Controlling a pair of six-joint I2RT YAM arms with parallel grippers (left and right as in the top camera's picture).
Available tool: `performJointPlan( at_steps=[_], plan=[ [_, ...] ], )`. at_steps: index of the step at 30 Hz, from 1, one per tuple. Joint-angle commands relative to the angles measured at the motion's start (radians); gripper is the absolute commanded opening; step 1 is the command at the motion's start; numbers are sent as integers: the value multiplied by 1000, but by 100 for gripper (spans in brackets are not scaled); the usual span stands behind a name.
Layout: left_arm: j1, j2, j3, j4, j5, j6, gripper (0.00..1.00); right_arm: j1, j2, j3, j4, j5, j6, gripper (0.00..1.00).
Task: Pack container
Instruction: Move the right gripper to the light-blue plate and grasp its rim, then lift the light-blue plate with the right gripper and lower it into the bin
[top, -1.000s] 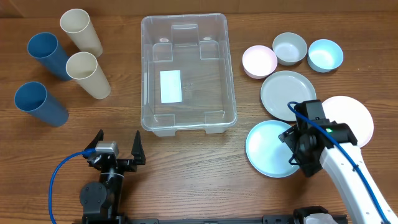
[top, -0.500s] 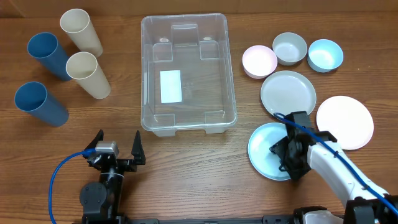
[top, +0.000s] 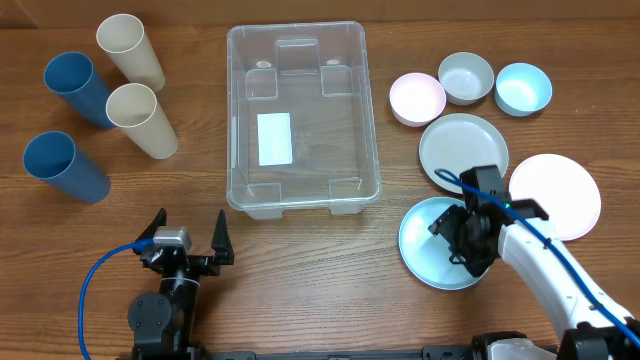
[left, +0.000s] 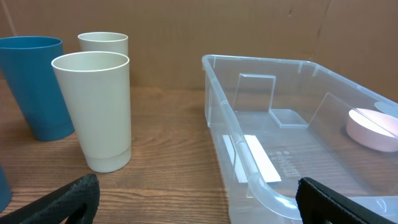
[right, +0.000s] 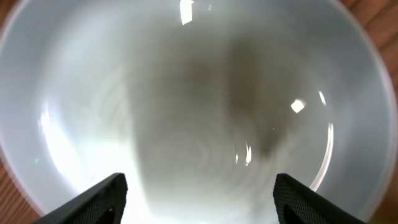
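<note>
The container (top: 320, 130), a large clear plastic bin with a white label on its bottom, stands empty at the table's middle back. Its near corner fills the right of the left wrist view (left: 280, 155). My right gripper (top: 462, 240) points down over a light blue plate (top: 420, 250) at the front right. In the right wrist view that plate (right: 199, 93) fills the frame, and my right gripper (right: 199, 199) is open with nothing between its fingers. My left gripper (top: 190, 238) rests open at the front left, short of the container, and shows wide apart in its own view (left: 199, 199).
Two blue cups (top: 65, 165) and two cream cups (top: 140, 120) stand at the left. To the right lie a grey plate (top: 462, 145) and a pink plate (top: 560, 190). Behind them sit a pink bowl (top: 417, 98), a grey bowl (top: 466, 77) and a blue bowl (top: 523, 88).
My right gripper has moved left from the pink plate's edge to over the light blue plate, then edged slightly back. The left arm has not moved.
</note>
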Motion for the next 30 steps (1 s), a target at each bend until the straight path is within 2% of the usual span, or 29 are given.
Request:
performJointPlan(
  at_steps=[1,6,10,13,17,22,30],
  plan=[
    [8,-8,-3,-2,11,23,100,3,-24,107,-20,-9,-99,78],
    [8,-8,-3,-2,11,23,100,2,-24,135,-23,129,-100,83],
    [8,-8,-3,-2,11,23,100,2,-26,135,-215,136,83,82],
    [8,-8,-3,-2,11,23,100,2,-32,135,-306,97,111,82],
    [8,-8,-3,-2,11,23,100,3,-32,97,-284,60,135,82],
    [8,-8,-3,-2,11,23,100,3,-31,-53,-141,-48,156,80],
    [8,-8,-3,-2,11,23,100,3,-32,-76,-163,-72,141,77]
  ],
)
